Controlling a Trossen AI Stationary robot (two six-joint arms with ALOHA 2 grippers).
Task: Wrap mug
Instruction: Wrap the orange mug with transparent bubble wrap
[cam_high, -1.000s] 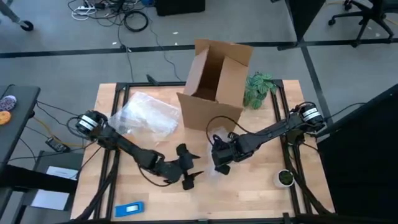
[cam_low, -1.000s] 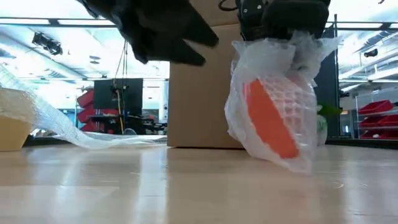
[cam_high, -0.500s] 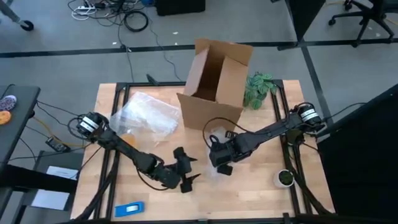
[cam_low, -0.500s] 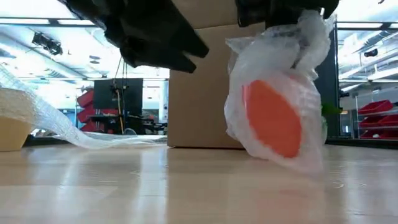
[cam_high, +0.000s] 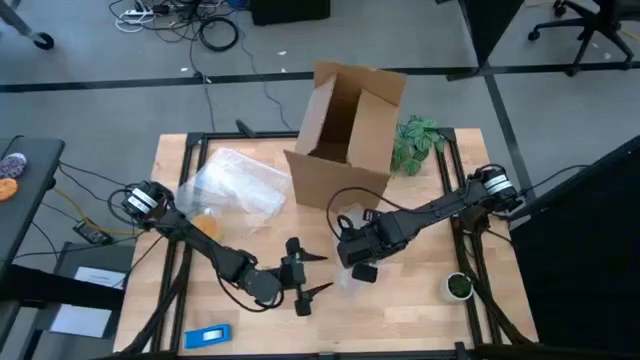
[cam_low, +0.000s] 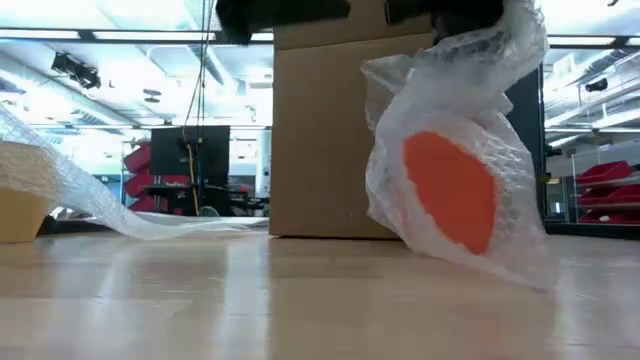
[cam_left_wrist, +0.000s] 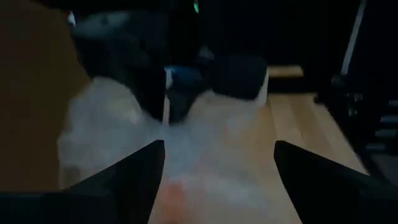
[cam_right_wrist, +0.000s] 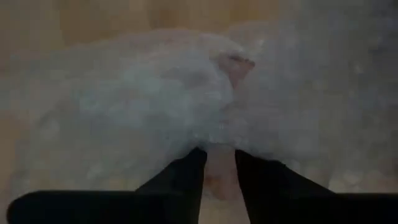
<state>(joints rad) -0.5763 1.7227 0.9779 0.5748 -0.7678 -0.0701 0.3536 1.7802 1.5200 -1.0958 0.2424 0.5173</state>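
The right gripper (cam_right_wrist: 219, 163) has its fingers pinched on the bubble wrap (cam_low: 480, 110) around the mug (cam_low: 450, 190), which hangs below them (just clear of the bench (cam_low: 250, 300)). The left gripper (cam_high: 308, 277), fingers spread, waits beside it.

Two dark jointed arms, seemingly black-cabled

Light wood desk (cam_high: 400, 310) w/ black frame carried an open cardboard box (cam_high: 345, 135) at the far edge, a green plant (cam_high: 415, 142) just beside it. Loose bubble wrap (cam_high: 235, 185) lay far-left; a blue item (cam_high: 208, 336) sat at the near-left edge. Small dark green round obj w/ white rim (cam_high: 458, 286) was near-right.
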